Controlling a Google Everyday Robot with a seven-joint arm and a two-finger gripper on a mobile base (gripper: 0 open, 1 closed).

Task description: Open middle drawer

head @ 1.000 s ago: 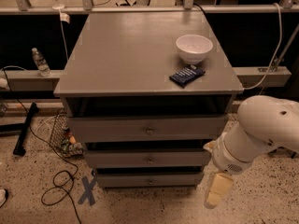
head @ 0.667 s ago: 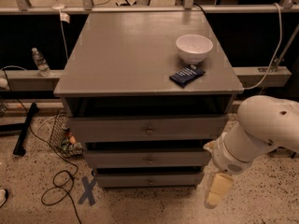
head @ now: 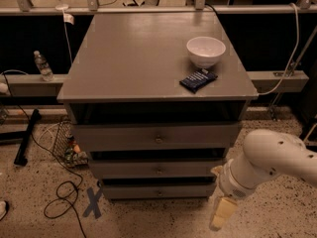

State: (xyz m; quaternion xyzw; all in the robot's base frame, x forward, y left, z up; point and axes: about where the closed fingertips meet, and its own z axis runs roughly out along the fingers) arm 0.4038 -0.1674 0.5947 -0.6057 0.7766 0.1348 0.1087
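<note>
Camera view
Middle drawer [head: 124,170]: second of three fronts in the grey cabinet [head: 79,133], with a small round knob [head: 159,171] at its centre.
My gripper [head: 220,216]: low by the cabinet's front right corner, pointing at the floor [head: 148,217], clear of the drawer. It is apart.
My arm [head: 270,157]: white, entering from the right edge.
Worktop [head: 133,58]: white bowl [head: 205,51] at back right, dark blue packet [head: 198,80] just in front of it.

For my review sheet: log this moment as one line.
middle drawer: looks shut, knob untouched | hand: low, right of cabinet in view, clear of drawer | cabinet top: bowl, dark packet
</note>
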